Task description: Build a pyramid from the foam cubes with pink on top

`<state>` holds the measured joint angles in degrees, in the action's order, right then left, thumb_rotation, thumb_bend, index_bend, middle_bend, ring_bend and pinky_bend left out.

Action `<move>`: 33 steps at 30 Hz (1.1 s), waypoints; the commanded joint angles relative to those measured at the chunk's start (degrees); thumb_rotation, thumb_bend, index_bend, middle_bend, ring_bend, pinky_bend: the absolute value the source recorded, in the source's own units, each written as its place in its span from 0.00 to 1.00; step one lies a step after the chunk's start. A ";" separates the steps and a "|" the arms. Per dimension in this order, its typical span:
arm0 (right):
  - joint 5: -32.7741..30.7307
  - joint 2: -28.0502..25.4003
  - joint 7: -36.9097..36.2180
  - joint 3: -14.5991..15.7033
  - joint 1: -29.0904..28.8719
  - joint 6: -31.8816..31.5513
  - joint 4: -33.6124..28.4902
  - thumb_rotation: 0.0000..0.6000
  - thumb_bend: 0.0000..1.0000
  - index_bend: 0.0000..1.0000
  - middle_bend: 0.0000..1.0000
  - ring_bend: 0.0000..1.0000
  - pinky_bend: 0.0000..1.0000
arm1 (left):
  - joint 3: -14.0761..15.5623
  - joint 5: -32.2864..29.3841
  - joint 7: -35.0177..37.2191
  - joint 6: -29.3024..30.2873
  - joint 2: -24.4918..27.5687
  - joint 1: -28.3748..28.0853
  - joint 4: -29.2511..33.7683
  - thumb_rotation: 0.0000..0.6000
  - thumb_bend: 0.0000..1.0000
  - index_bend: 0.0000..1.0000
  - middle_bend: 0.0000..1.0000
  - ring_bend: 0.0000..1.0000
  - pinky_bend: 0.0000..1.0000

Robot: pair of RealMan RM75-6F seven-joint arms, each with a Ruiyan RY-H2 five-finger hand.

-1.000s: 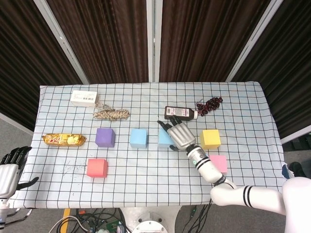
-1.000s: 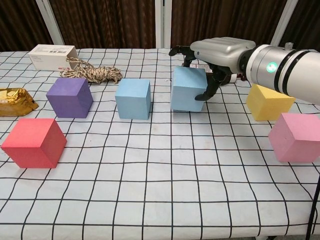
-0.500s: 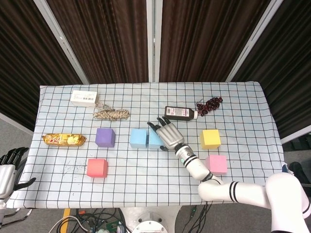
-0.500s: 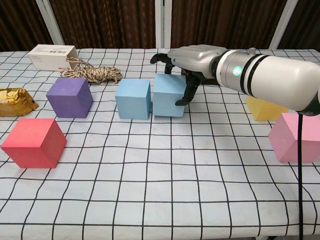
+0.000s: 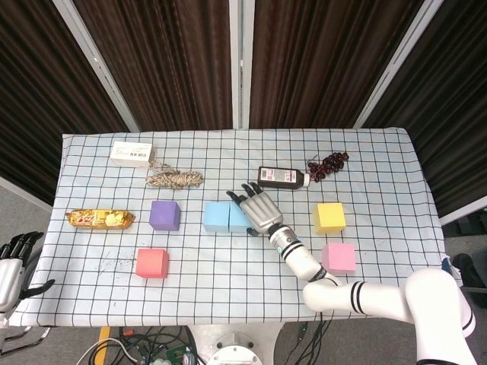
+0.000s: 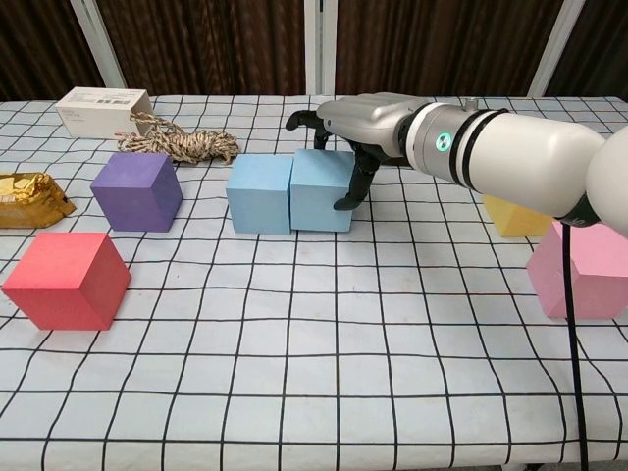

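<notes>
**Second blue cube set against the first; base row only begun**

Head view: the right robot hand (image 5: 259, 210) lies over the right-hand light blue foam cube (image 5: 240, 218), which sits flush against the left-hand light blue foam cube (image 5: 216, 216) on the checked cloth of the bench (image 5: 228, 266). The pink foam cube (image 5: 338, 257), due for the top, rests well apart near the front right, with the yellow foam cube (image 5: 329, 217) behind it. The purple foam cube (image 5: 164, 215) and red foam cube (image 5: 151, 263) stand to the left. The left robot hand (image 5: 11, 268) hangs off the bench's left edge, fingers apart, holding nothing. Counted: six cubes, two of them blue, one each of the rest.

Chest view: the right robot hand (image 6: 348, 126) drapes over the right blue cube (image 6: 321, 190), fingers down its back and a thumb on its right face, so it appears to grip the cube. The risk, as a judgement: lifting away with a fingertip caught could drag the light foam and reopen the seam, or nudge the neighbouring blue cube (image 6: 259, 193) out of line, leaving an uneven base.
</notes>
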<state>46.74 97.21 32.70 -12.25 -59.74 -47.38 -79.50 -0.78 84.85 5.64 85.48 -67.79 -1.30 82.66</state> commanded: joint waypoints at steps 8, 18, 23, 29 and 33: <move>-0.64 0.93 -0.48 0.16 -0.99 0.72 1.66 1.00 0.18 0.00 0.40 0.02 0.03 | 0.01 -0.06 0.23 -0.09 0.07 0.10 -0.32 1.00 0.00 0.13 0.13 0.11 0.19; -1.01 1.38 -0.71 0.50 -1.60 1.04 2.58 1.00 0.18 0.00 0.40 0.02 0.03 | -0.03 0.02 0.13 -0.20 0.04 0.02 -0.30 1.00 0.00 0.13 0.13 0.11 0.19; -1.15 1.40 -0.92 0.47 -1.82 1.05 2.61 1.00 0.18 0.00 0.40 0.02 0.03 | -0.19 -0.14 0.50 -0.02 0.00 0.13 -0.49 1.00 0.00 0.13 0.13 0.11 0.19; -1.82 1.41 -0.87 0.61 -2.12 1.34 2.76 1.00 0.17 0.00 0.40 0.02 0.03 | -0.26 -0.39 1.47 -0.12 -0.17 0.24 -1.23 1.00 0.00 0.13 0.13 0.11 0.19; -2.06 1.36 -1.06 0.64 -2.22 1.44 2.80 1.00 0.14 0.00 0.38 0.02 0.03 | -0.25 -0.40 1.68 -0.05 -0.20 0.34 -1.43 1.00 0.00 0.13 0.13 0.11 0.19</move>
<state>44.69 98.58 31.65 -11.62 -61.97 -45.95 -76.69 -1.04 84.44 7.33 85.43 -67.99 -0.96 81.23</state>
